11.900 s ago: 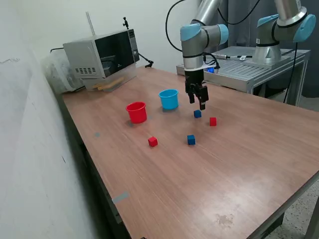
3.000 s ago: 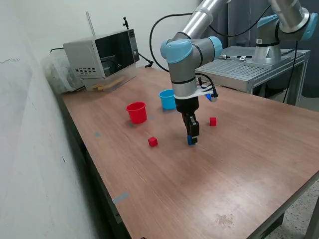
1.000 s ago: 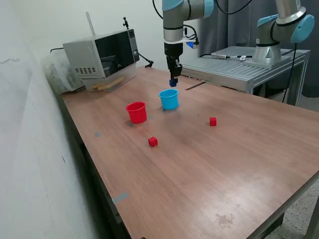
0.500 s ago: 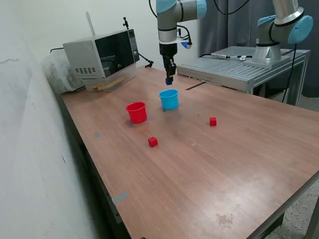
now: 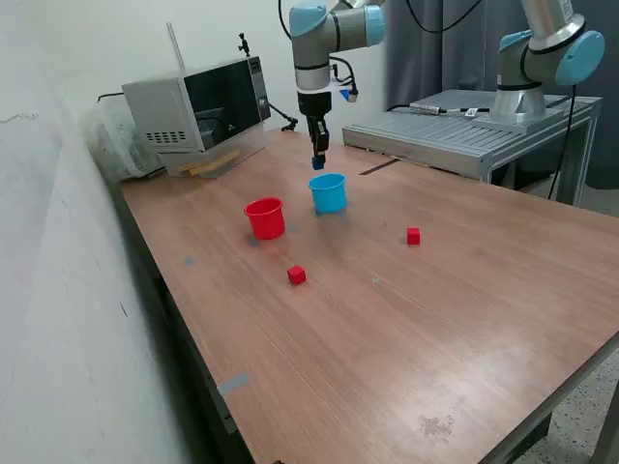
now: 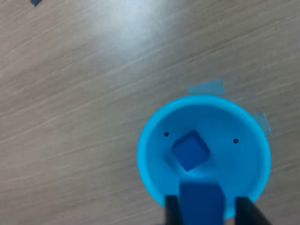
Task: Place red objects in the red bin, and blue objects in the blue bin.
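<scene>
My gripper [image 5: 317,160] hangs above the far rim of the light blue cup, the blue bin [image 5: 328,192], and is shut on a dark blue cube [image 5: 317,162]. In the wrist view that held cube [image 6: 201,204] sits between my two fingers [image 6: 170,209], over the blue bin [image 6: 152,136], and a second blue cube [image 6: 190,150] lies on the cup's floor. The red bin [image 5: 265,217] stands on the exterior view's left of the blue one. Two red cubes rest on the table, one [image 5: 296,275] in front of the red bin and one [image 5: 413,236] toward the exterior view's right.
A microwave [image 5: 198,109] stands at the table's back on the exterior view's left. A second robot arm [image 5: 542,53] rises from a metal platform [image 5: 464,130] at the back right. A strip of grey tape [image 5: 233,384] lies near the table's left edge.
My gripper, carrying the blue cube, has drifted slightly toward the exterior view's left and stays above the blue bin. Earlier it lifted this cube from the table.
</scene>
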Controlling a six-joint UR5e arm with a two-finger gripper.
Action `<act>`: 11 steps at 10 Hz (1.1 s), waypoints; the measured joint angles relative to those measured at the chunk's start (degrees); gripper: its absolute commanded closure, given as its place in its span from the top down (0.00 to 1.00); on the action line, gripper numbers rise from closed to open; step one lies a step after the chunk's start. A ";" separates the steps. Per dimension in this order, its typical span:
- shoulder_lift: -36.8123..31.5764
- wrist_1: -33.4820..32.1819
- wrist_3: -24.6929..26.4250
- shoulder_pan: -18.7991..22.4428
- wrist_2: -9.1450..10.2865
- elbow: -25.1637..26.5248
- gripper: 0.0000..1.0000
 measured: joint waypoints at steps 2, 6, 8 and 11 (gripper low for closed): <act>-0.51 0.00 -0.90 1.03 0.04 0.57 1.00; -4.42 0.14 -8.37 9.54 0.90 3.56 1.00; -5.83 0.05 -19.09 13.55 4.18 5.20 1.00; -6.67 -0.06 -39.77 16.69 8.11 6.46 1.00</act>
